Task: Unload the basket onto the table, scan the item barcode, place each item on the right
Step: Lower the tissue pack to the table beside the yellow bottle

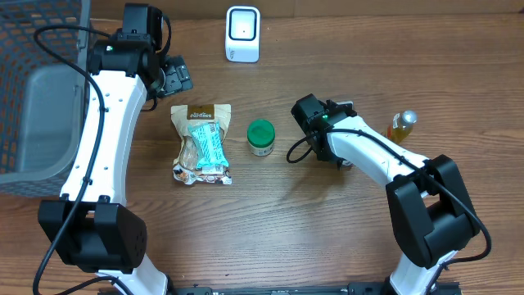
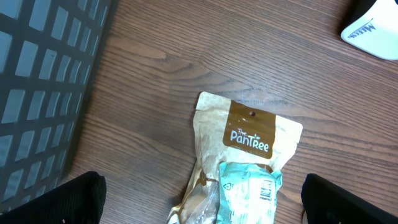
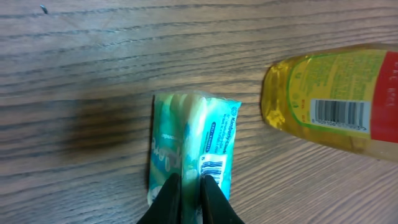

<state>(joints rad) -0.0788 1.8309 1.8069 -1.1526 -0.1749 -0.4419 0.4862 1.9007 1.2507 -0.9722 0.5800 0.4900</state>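
Note:
My right gripper point(image 3: 189, 180) is shut on a teal tissue packet point(image 3: 193, 134), pinching a fold of its near end; a barcode point(image 3: 213, 167) shows on the packet beside the right finger. In the overhead view the right arm hides the packet. The white barcode scanner point(image 1: 242, 33) stands at the back of the table, far from that gripper. My left gripper point(image 2: 202, 205) is open, hovering over the top of a brown and cream snack bag point(image 2: 245, 162) with nothing between its fingers point(image 2: 68, 199).
A green-lidded jar point(image 1: 261, 137) stands between the snack bag point(image 1: 201, 144) and the right arm. A yellow bottle point(image 1: 401, 124) stands just right of the packet, label barcode showing. A dark mesh basket point(image 1: 41, 82) fills the far left.

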